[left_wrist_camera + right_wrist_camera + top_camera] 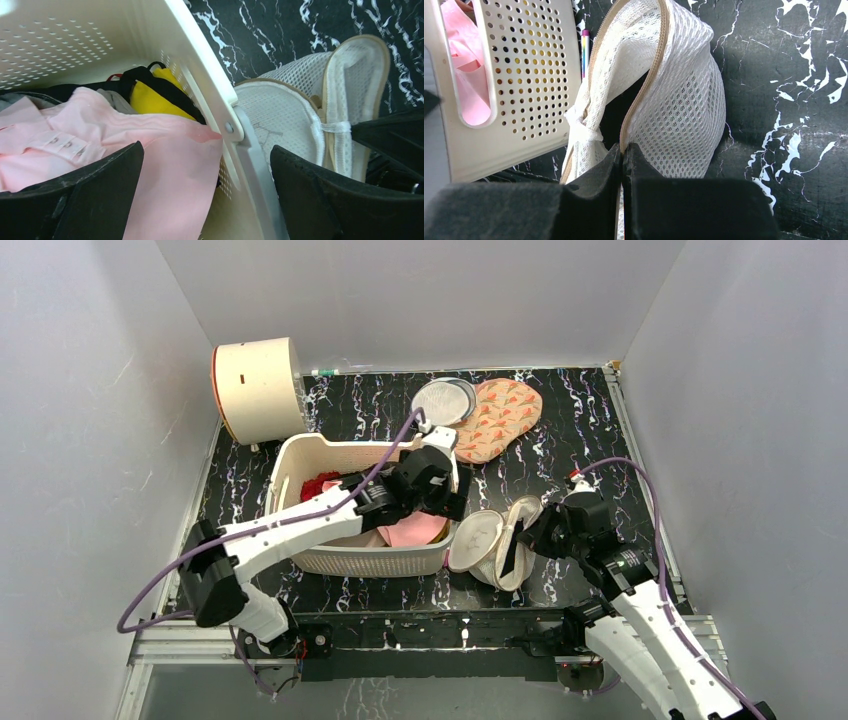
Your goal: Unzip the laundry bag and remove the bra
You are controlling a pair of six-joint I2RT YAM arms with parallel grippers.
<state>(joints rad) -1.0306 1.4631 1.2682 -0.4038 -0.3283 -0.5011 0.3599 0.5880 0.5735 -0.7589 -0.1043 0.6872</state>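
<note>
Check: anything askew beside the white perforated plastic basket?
Yes: the round beige mesh laundry bag stands on edge beside the white perforated basket, unzipped and gaping, its zipper rim pinched in the shut right gripper.

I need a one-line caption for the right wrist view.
Right gripper shut on the zipper rim of the open laundry bag, beside the perforated basket.

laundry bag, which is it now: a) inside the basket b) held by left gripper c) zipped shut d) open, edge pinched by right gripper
d: the laundry bag gapes open beside the basket, the right gripper shut on its zipper edge.
</note>
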